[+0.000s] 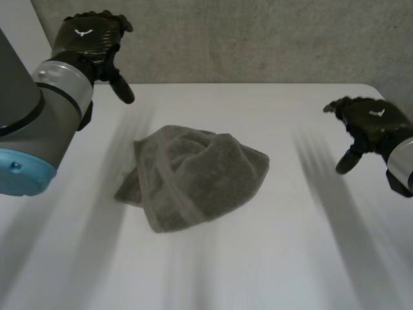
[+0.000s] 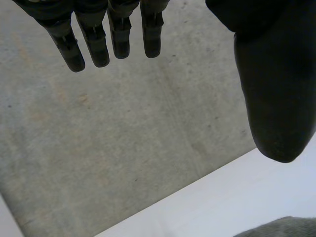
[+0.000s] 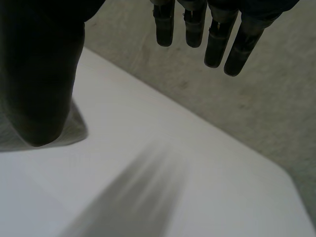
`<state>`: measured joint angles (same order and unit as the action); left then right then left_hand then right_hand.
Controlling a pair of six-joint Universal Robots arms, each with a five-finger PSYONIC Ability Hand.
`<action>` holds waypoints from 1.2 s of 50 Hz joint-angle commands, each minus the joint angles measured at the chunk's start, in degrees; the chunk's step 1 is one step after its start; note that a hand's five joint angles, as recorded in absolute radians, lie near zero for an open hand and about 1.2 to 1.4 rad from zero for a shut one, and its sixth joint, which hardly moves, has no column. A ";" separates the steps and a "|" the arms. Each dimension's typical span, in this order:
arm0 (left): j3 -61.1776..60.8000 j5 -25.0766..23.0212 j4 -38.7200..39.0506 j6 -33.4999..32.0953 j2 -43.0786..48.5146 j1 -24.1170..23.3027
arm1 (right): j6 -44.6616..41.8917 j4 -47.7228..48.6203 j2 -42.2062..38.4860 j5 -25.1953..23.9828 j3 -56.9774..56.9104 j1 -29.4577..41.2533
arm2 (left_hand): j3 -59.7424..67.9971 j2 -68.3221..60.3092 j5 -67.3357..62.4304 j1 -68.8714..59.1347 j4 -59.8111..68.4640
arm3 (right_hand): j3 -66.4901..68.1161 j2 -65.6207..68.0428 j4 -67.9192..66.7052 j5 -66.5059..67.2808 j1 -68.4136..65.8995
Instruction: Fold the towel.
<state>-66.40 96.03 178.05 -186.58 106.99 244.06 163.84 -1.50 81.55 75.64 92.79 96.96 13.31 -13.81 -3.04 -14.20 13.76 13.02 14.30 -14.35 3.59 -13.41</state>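
Grey towel [image 1: 193,177] lies crumpled at the middle of the white table [image 1: 290,258], clear of both hands. Raised left hand [image 1: 87,42] hovers at the towel's 10 o'clock, fingers straight, released, empty. Lower right hand [image 1: 368,126] hovers at its 3 o'clock, well apart, fingers loose, holding nothing. Left wrist view adds the concrete wall [image 2: 98,148] beyond the fingertips, and a towel sliver cut off at the frame edge. In the right wrist view the thumb hides part of a towel corner.

The head camera is looking down from behind and between the left robot hand [image 1: 87,39] and the right robot hand [image 1: 371,123], taking in part of the table [image 1: 277,258]. Each wrist camera is looking closely along its own palm, past the fingertips, to the table edge and the grey wall [image 1: 258,39]. Both wrist views are sharing the towel [image 1: 193,177] near the thumbs.
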 commanded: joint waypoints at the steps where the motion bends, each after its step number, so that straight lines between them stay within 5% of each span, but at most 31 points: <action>1: 0.22 0.21 -3.57 0.51 -0.91 1.68 | 0.51 -0.44 2.21 3.37 -4.80 -0.02 | -3.31 3.76 2.99 4.16 -3.76 | -3.02 -4.30 4.35 -3.59 3.41; 15: 0.05 0.12 -7.97 6.40 -2.93 2.82 | 12.37 -8.96 2.04 2.67 -17.99 -0.11 | -3.31 3.76 2.99 4.16 -3.76 | -3.02 -4.30 4.35 -3.59 3.41; 47: -1.63 -0.14 -9.03 7.11 -2.93 3.35 | 12.56 -9.32 1.68 2.76 -17.56 1.12 | -3.31 3.76 2.99 4.16 -3.76 | -3.02 -4.30 4.35 -3.59 3.41; 54: -6.62 -0.32 -7.63 6.67 -3.72 3.35 | 12.20 -8.70 0.72 0.30 -13.87 7.19 | -3.31 3.59 2.82 3.99 -3.76 | -3.02 -4.30 4.35 -3.59 3.41; 60: -13.73 -2.94 -1.93 6.49 -3.55 3.61 | 11.94 -6.50 -7.98 -5.41 -14.39 16.42 | -3.31 3.59 2.82 3.99 -3.76 | -3.02 -4.30 4.35 -3.59 3.41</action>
<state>-73.32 95.37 171.04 -179.85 103.43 247.45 175.97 -9.78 80.24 74.65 78.58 105.77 13.31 -13.80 -3.04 -14.20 13.76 13.02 14.12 -14.35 3.59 -13.38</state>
